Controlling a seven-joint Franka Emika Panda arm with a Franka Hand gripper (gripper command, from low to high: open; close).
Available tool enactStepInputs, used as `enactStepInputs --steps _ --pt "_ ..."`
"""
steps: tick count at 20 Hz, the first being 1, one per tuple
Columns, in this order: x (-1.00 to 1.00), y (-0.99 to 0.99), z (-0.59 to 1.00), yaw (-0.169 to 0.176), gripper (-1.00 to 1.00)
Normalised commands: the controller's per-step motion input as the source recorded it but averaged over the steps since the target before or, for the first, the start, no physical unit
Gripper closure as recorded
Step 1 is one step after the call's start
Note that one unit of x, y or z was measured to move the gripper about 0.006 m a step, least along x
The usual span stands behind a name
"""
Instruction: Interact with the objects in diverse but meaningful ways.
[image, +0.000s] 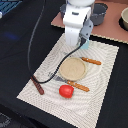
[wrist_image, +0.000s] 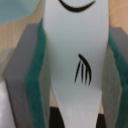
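1. The gripper (wrist_image: 75, 65) is pinched on the white oblong piece (wrist_image: 75, 55); green pads (wrist_image: 36, 75) press both its flanks.
2. The piece's long axis runs along the fingers, out past the tips.
3. In the exterior view, the arm hangs over the far edge of the placemat (image: 107, 70).
4. The plate (image: 73, 67), red tomato (image: 66, 91) and dark brown stick (image: 37, 85) lie nearer the camera; a set-down likely stays near the far edge.

We see a dark table (image: 15, 60) bearing a pale mat (image: 100, 90); on the mat lie a plate (image: 73, 68), tomato (image: 66, 91) and sausage (image: 37, 85)
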Motion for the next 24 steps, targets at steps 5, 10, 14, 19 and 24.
enactStepInputs --steps 5,10,14,19,24 --pt "-0.59 0.42 -0.02 0.107 1.00" --pt "-0.45 0.37 -0.05 0.106 1.00" --pt "-0.06 0.21 -0.06 0.084 1.00" --pt "0.00 0.09 -0.16 0.078 1.00" --pt "-0.01 -0.03 -0.33 0.067 1.00"
